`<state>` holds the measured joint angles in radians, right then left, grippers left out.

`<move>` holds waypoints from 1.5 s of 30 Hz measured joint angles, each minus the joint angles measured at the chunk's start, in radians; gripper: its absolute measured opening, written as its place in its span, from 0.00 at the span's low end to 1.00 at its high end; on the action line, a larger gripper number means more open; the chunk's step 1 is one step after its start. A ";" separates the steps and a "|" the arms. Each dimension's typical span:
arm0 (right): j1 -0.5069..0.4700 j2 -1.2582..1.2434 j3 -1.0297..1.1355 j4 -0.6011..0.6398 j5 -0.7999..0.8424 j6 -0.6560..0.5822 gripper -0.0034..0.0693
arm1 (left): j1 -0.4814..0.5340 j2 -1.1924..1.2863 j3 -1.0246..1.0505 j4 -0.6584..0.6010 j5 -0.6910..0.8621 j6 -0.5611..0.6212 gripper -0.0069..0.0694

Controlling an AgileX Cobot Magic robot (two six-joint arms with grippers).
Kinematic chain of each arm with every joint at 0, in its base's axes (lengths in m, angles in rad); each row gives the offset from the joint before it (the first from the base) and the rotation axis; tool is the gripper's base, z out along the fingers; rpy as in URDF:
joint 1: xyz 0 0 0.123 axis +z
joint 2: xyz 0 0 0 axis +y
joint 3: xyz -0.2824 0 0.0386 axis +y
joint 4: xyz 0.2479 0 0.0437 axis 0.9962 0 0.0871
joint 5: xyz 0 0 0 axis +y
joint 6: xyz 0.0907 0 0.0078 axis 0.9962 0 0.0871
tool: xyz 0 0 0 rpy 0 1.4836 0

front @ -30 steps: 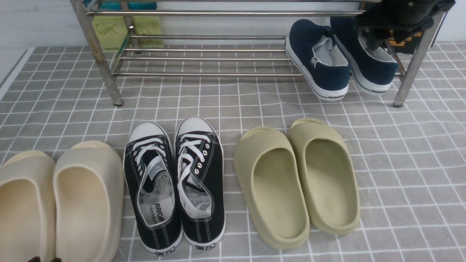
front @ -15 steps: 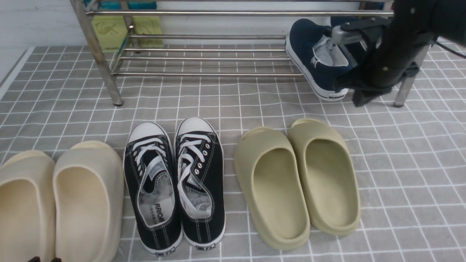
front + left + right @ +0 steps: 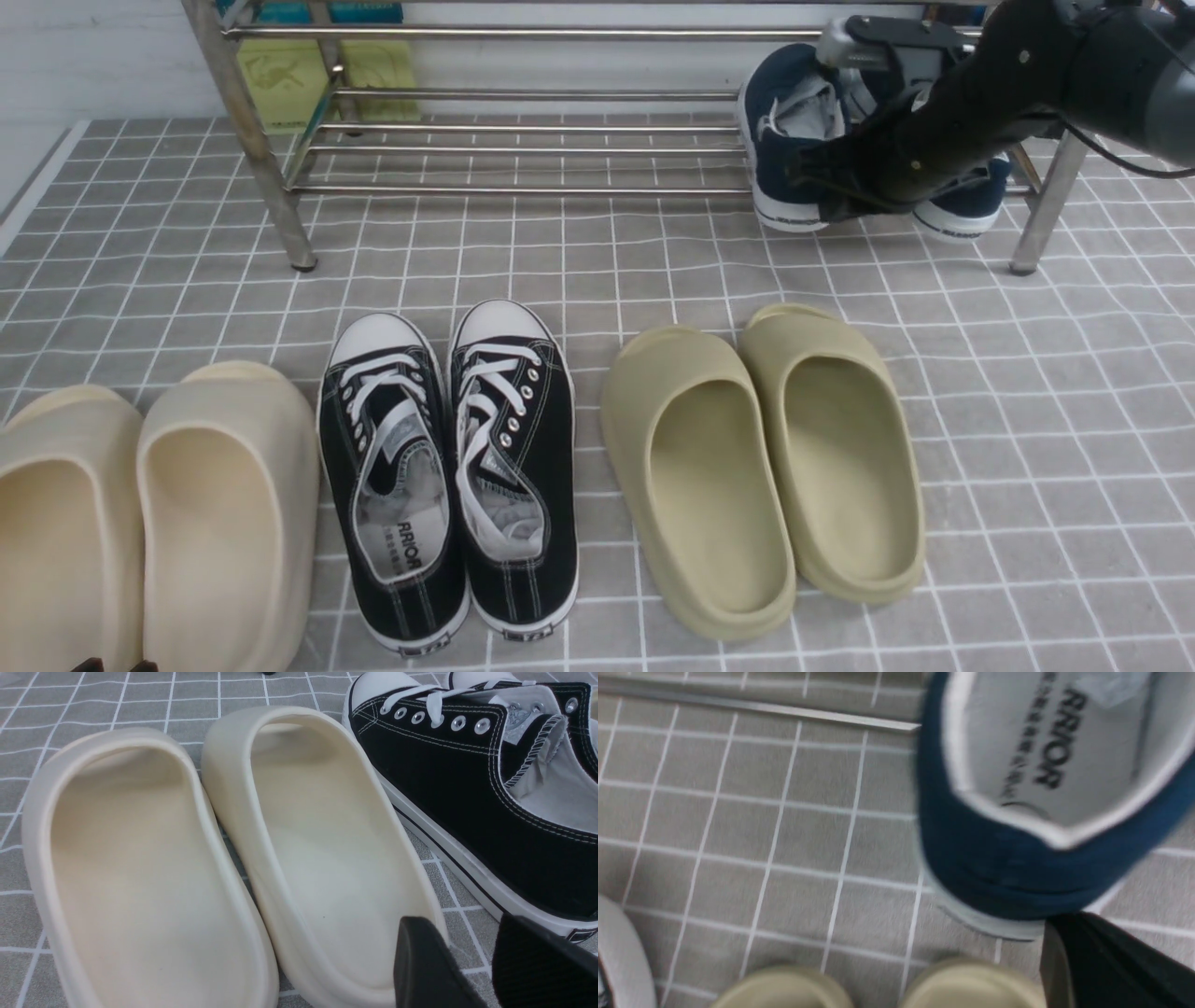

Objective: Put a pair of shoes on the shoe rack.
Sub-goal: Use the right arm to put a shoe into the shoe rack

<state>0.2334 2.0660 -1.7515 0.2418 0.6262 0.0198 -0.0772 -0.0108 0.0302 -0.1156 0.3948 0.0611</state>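
Note:
Two navy-blue slip-on sneakers sit at the right end of the silver shoe rack point(image 3: 523, 149). The left one point(image 3: 780, 131) shows its grey lining, and its white heel hangs over the front tube. The right one point(image 3: 971, 201) is mostly hidden by my right arm. My right gripper point(image 3: 810, 182) reaches across in front of them and presses against the left shoe's heel point(image 3: 1008, 877). In the blurred right wrist view its fingers point(image 3: 1064, 938) look closed together with nothing between them. My left gripper point(image 3: 467, 952) is open and empty, low over the cream slides.
On the grey tiled mat stand cream slides point(image 3: 140, 523), black lace-up sneakers point(image 3: 448, 467) and olive-green slides point(image 3: 766, 457) in a front row. The rack's right front leg point(image 3: 1036, 215) is just right of my right arm. Green and yellow items point(image 3: 280, 75) lie behind the rack.
My right arm swung down from above the rack and then left across the navy shoes. The left navy shoe's heel shifted to the left. The left arm has not moved.

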 joint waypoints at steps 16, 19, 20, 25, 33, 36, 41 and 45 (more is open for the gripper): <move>-0.003 -0.086 -0.010 -0.121 0.122 0.000 0.64 | 0.000 0.000 0.000 0.000 0.000 0.000 0.40; -0.003 -0.139 -0.036 -0.164 0.154 -0.002 0.71 | 0.000 0.000 0.000 0.000 0.000 0.000 0.40; -0.003 -0.142 -0.038 -0.167 0.156 -0.002 0.71 | 0.000 0.000 0.000 0.000 0.000 0.000 0.40; -0.008 -0.171 -0.054 -0.340 0.265 0.024 0.61 | 0.000 0.000 0.000 0.000 0.000 0.000 0.40; -0.028 -0.102 -0.054 -0.414 0.376 0.069 0.14 | 0.000 0.000 0.000 0.000 0.000 0.000 0.40; -0.024 -0.090 -0.054 -0.406 0.386 0.045 0.05 | 0.000 0.000 0.000 0.000 0.000 0.000 0.40; -0.046 -0.042 -0.054 -0.451 0.435 0.030 0.04 | 0.000 0.000 0.000 0.000 0.000 0.000 0.40; -0.072 -0.011 -0.054 -0.484 0.406 0.040 0.04 | 0.000 0.000 0.000 0.000 0.000 0.000 0.40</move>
<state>0.1616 2.0548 -1.8057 -0.2418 1.0318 0.0594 -0.0772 -0.0108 0.0302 -0.1156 0.3948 0.0611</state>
